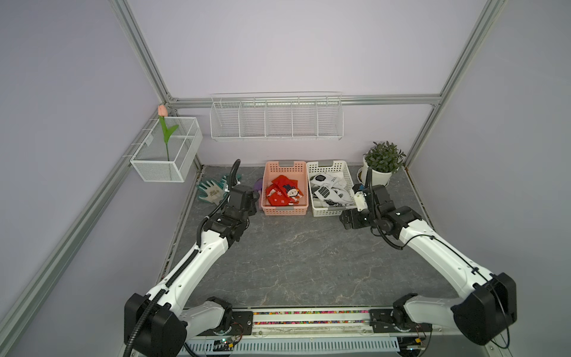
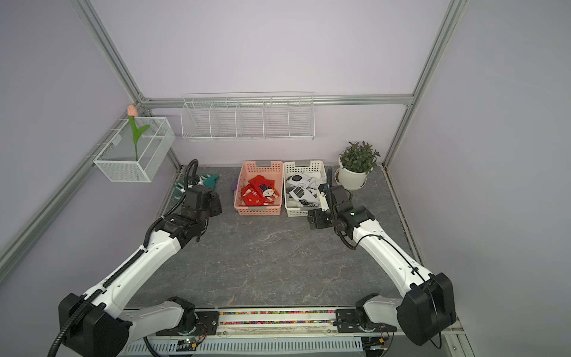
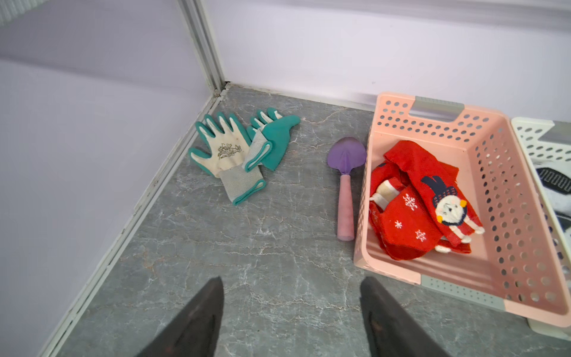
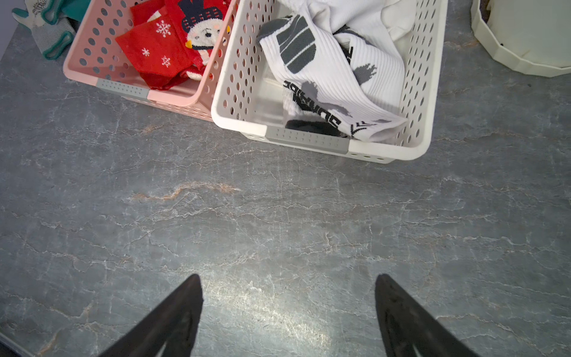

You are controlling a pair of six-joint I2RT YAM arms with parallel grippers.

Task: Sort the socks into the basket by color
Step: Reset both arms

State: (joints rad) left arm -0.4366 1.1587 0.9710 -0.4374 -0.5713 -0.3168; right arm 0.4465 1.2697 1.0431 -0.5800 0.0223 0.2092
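My left hand (image 3: 292, 281) hangs released and empty over bare surface (image 3: 278, 247), just near and left of the pink basket (image 3: 438, 123). My right hand (image 4: 289, 276) is likewise spread wide with nothing in it, on the near side of the white basket (image 4: 309, 139). The red socks (image 3: 417, 210) lie heaped in the pink basket, and the white socks (image 4: 333, 71) with their dark prints lie in the white one. The two baskets stand side by side at the far end. I see no sock on the surface in any view, so I judge the sorting to be at its last step, with nothing left to pick. The gloves (image 3: 234, 151) in the far left corner and the purple trowel (image 3: 346, 173) just beside the pink basket are not socks and should stay where they are. The next move, I think, calls only for drawing both arms back toward the near edge, clear of the basket rims.
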